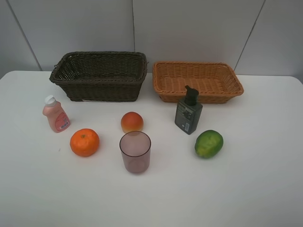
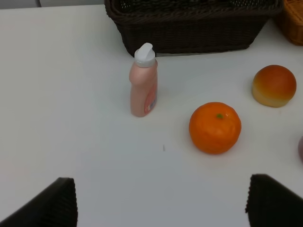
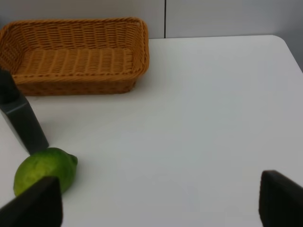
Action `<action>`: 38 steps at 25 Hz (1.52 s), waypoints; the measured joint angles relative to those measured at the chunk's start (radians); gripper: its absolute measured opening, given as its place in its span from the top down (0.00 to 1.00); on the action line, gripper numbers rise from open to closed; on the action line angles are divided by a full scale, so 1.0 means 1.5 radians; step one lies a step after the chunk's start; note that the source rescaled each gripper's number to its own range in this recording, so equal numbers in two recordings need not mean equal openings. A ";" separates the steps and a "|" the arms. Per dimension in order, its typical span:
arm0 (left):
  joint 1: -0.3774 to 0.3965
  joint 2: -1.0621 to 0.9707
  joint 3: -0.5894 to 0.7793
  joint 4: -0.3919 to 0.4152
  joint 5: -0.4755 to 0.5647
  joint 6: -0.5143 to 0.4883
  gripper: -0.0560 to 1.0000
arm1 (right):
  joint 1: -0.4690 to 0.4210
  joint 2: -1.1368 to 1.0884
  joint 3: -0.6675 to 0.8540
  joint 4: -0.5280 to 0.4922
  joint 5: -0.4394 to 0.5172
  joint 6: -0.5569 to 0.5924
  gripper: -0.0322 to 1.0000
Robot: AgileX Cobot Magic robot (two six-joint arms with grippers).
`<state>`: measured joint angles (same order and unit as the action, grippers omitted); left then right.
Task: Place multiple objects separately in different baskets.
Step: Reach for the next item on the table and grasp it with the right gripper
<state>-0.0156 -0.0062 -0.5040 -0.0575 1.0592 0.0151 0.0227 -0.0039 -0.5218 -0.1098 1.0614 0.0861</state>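
White tabletop [image 1: 265,189] against a pale grey panelled wall [image 1: 189,28], with seams running down the panels. The front half of the table and the whole right side are open surface. The left edge is close to the pink stuff, so it's less roomy there.

Both baskets sit at the back, side by side and nearly touching. The dark brown wicker basket [image 1: 99,75] is on the left and deeper, the orange-tan wicker basket [image 1: 196,80] is on the right and shallower. All I can see inside either one is weave.

Everything else stands loose on the table in front of them. Left to right:
- pink white-capped bottle [image 1: 56,114], upright
- orange [image 1: 84,142]
- red-orange peach-like fruit [image 1: 132,122]
- translucent purplish cup [image 1: 135,151], upright, just in front of the peach-like fruit
- dark grey pump bottle [image 1: 188,113], just in front of the tan basket
- green fruit [image 1: 209,144]

None of them touch each other.

The left gripper [image 2: 163,201] has its jaws spread wide over bare table, short of the pink bottle and the orange. The right gripper [image 3: 158,201] is also wide, with the green fruit by one finger, nothing gripped.
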 joint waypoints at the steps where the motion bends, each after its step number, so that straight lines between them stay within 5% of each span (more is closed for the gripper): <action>1: 0.000 0.000 0.000 0.000 0.000 0.000 0.07 | 0.000 0.000 0.000 0.000 0.000 0.000 0.06; 17: 0.000 0.000 0.000 0.000 0.000 0.000 0.07 | 0.000 0.011 0.000 0.049 0.000 0.000 0.06; 31: 0.000 0.000 0.000 0.000 0.000 0.000 0.07 | 0.004 0.465 -0.174 0.124 -0.092 -0.115 0.06; 38: 0.000 0.000 0.000 0.000 0.000 0.000 0.07 | 0.166 0.723 -0.297 0.103 -0.091 -0.140 0.06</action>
<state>-0.0156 -0.0062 -0.5040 -0.0575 1.0592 0.0151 0.2720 1.0811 -0.9679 0.0440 0.9242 -0.1235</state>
